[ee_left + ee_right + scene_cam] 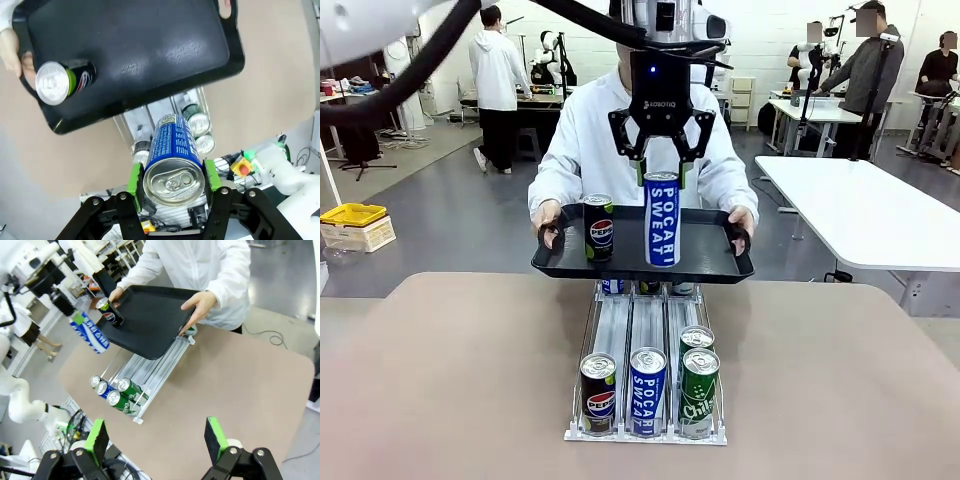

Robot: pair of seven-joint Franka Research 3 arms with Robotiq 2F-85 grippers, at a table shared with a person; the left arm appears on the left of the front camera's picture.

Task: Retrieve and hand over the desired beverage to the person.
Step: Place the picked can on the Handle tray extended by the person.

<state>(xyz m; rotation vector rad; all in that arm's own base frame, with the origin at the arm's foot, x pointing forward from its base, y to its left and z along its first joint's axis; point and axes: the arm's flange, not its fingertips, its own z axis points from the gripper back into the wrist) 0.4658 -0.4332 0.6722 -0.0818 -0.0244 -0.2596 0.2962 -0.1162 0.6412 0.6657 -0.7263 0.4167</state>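
**Pocari can just short of tray, not yet set down**

Left gripper (661,165) clamped on top end of blue Pocari Sweat can (661,220), green pads pinching both sides; can upright, hanging just outside black tray's near edge. In right wrist view, can looks just off tray's near edge rather than over its middle, bottom prob. not touching yet. Tray held level by the person (588,140), a hand (744,222) at each end. Pepsi can (598,227) already standing on tray, near person's left-side grip from the front.

To do well: carry fwd until can sits clearly inside rim, keep well apart from Pepsi, lower straight, keep vertical, release only once base rests flat. Tray is hand-held, so may dip under load; slow descent advised.

Right gripper (157,441) spread wide, holding nothing, hovering high over table.

Surface: beige tabletop (450,380), matte, bare apart from clear roller rack (647,435) w/ Pepsi, Pocari and green cans queued at front. Tray surface dark, lightly scuffed.

Room: open lab, grey floor, white tables at right, other people at benches further back, yellow bin at left.
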